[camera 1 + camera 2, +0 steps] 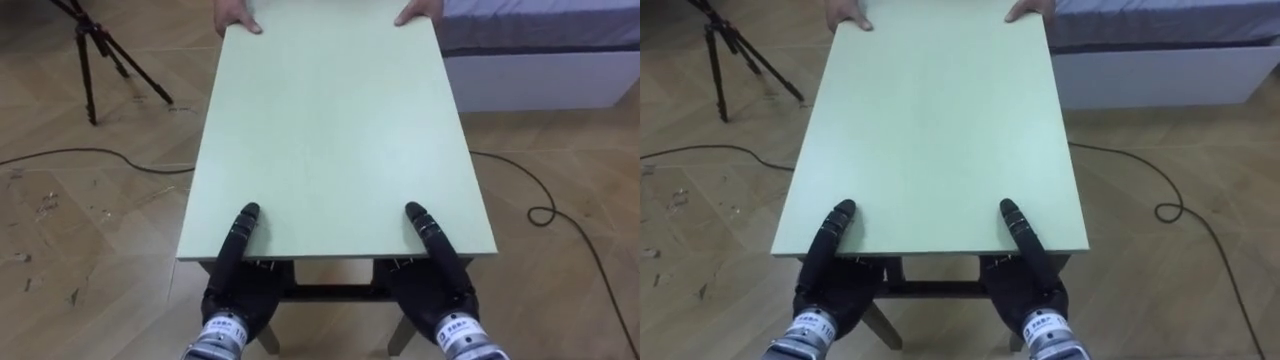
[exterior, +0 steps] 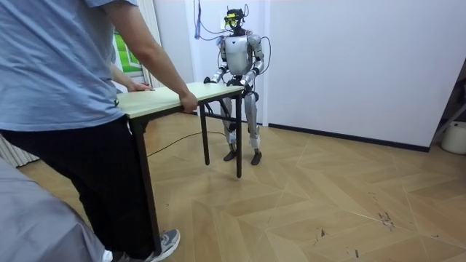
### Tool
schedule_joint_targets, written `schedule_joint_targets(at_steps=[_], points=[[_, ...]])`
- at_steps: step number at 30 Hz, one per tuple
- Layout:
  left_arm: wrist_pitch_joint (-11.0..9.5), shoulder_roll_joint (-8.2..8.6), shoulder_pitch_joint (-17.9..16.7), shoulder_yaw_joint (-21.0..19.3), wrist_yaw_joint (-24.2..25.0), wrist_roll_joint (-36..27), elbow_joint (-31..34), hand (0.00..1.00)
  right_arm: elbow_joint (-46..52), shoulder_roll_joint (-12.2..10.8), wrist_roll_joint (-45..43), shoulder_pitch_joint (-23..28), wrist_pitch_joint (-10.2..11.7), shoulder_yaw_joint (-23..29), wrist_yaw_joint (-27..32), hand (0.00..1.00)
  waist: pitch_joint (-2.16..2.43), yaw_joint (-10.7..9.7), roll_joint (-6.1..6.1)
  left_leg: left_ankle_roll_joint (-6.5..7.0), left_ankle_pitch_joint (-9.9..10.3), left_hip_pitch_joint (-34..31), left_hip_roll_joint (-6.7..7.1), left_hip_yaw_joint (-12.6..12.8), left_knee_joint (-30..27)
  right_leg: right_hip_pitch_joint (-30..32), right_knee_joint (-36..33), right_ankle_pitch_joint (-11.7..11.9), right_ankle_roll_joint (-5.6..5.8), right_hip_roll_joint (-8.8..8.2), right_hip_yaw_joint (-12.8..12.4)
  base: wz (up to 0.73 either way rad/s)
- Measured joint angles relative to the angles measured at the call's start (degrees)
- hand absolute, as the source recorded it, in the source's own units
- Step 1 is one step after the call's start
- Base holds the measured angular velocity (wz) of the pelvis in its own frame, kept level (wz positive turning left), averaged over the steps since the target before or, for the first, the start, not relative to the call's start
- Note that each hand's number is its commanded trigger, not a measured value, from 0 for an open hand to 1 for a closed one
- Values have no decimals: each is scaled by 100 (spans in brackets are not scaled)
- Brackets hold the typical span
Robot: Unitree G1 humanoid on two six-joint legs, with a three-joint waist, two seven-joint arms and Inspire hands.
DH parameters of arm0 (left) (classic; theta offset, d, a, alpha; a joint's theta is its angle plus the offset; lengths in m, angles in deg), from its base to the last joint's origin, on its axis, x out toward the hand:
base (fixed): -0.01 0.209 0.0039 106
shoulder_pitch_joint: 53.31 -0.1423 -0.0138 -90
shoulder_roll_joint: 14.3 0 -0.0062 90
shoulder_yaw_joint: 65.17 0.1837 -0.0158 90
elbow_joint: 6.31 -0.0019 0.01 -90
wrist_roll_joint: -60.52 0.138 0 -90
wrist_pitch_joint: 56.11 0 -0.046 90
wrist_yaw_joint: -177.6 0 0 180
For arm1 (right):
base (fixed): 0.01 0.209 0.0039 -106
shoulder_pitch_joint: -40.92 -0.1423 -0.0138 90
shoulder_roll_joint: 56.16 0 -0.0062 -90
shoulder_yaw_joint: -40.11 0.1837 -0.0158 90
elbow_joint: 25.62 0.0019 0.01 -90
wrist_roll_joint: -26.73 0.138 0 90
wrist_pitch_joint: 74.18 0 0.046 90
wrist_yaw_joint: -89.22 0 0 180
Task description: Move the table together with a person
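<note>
The bench (image 1: 330, 130), a pale green top on dark legs, stands on the wooden floor (image 1: 90, 250) between the robot and a person (image 2: 65, 109). The robot stands at one short end of the bench, close to a white wall (image 2: 349, 65), with both arms held forward. The person stands at the opposite short end.

The left hand (image 1: 235, 285) is at the near edge of the bench, toward its left corner. One dark digit lies straight on the top and the palm is just below the edge. The right hand (image 1: 440, 290) is at the same edge, toward the right corner, and is placed the same way. The other fingers of both hands go under the top and are hidden, so I cannot tell if they are grasping the bench or released.

At the far edge of the bench, the person's two hands (image 1: 238, 18) rest on the two corners, with the thumbs on the top and the fingers under it. I cannot tell if the legs of the bench touch the floor.

To the left of the bench, near its far end, stands a dark tripod (image 1: 95, 55). To the right of the far end is a bed (image 1: 540, 60) with a grey cover and a white side. A black cable (image 1: 545, 215) lies on the floor to the right of the bench.
</note>
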State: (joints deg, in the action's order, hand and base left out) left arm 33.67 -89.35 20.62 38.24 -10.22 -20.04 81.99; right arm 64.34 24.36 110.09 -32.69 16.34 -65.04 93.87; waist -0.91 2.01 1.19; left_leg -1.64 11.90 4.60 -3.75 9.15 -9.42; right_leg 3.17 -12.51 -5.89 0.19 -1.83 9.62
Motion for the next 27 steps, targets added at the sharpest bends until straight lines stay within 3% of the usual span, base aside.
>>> schedule_joint_targets(at_steps=[3, 7, 11, 13, 14, 15, 16, 18, 20, 22, 23, 25, 26, 27], points=[[-49, -25, 0, 36, 26, 0, -1, 100, 0, 47, -27, 10, 86, -66, -30, 100, -1, 12, 0, -19, 15, -100, -43, -3, -103, 38, -18, -9, -14, 18, 43, 8], [-66, -64, -118, 65, 160, -2, -2, 100, -6, 60, -31, 126, 141, -118, -150, 100, -1, 33, -11, -133, 164, -382, -164, -7, -705, 192, -343, -170, -135, 47, 82, 4], [-90, -146, -408, 154, 430, -49, -1, 100, -19, 110, -44, 405, 160, -172, -416, 100, 8, 221, -49, -170, 171, -1142, -419, -252, -2171, 329, -545, -330, -362, 213, 37, -11], [-98, -180, -416, 163, 531, -76, -1, 100, -20, 116, -44, 428, 179, -180, -513, 100, 14, 303, -51, -351, 57, -1621, -581, -472, -2791, 622, -671, -395, -574, 287, 119, -6], [-98, -177, -433, 163, 555, -76, -1, 100, -17, 123, -45, 435, 183, -185, -520, 100, 12, 334, -43, -368, 43, -1694, -633, -479, -2988, 656, -695, -413, -634, 303, 155, -31], [-101, -171, -520, 188, 581, -75, -1, 100, -19, 127, -49, 483, 188, -215, -526, 100, 19, 463, 14, -372, 14, -1753, -791, -475, -3857, 674, -766, -427, -734, 408, 171, -37], [-109, -178, -623, 207, 636, -100, 5, 100, -19, 161, -46, 542, 188, -238, -544, 100, 47, 446, 69, -375, 12, -1694, -848, -523, -4585, 668, -810, -452, -806, 489, 197, -22], [-105, -193, -616, 219, 678, -102, 39, 100, 5, 176, -44, 555, 218, -236, -586, 100, 38, 267, 119, -382, 13, -1558, -867, -665, -5042, 760, -866, -440, -880, 533, 397, 39], [-108, -222, -615, 226, 678, -107, 169, 100, 35, 199, -48, 505, 255, -236, -662, 100, 37, 150, 145, -414, 31, -1270, -874, -672, -4983, 1003, -963, -407, -930, 546, 494, 37], [-110, -227, -511, 227, 693, -154, 244, 100, 118, 213, -49, 418, 325, -227, -707, 100, -6, 124, 290, -445, 50, -837, -852, -672, -4610, 1350, -1067, -295, -981, 586, 569, 9], [-110, -235, -483, 227, 701, -169, 258, 100, 133, 212, -58, 380, 334, -227, -713, 100, -5, 115, 324, -481, 75, -722, -824, -696, -4406, 1469, -1113, -260, -991, 590, 586, 3], [-138, -241, -325, 257, 726, -213, 270, 100, 155, 254, -43, 238, 423, -225, -770, 100, -23, 59, 480, -624, 332, -340, -746, -819, -3297, 1870, -1166, -57, -994, 589, 698, 11], [-150, -240, -291, 263, 731, -218, 270, 100, 155, 262, -37, 206, 460, -235, -782, 100, -13, 38, 499, -629, 436, -268, -722, -816, -2947, 1990, -1170, 19, -989, 582, 696, 15], [-173, -258, -191, 263, 735, -257, 268, 100, 150, 277, -13, 116, 488, -239, -794, 100, -10, -20, 521, -563, 726, -167, -672, -821, -2309, 2215, -1164, 202, -972, 534, 697, 24]])
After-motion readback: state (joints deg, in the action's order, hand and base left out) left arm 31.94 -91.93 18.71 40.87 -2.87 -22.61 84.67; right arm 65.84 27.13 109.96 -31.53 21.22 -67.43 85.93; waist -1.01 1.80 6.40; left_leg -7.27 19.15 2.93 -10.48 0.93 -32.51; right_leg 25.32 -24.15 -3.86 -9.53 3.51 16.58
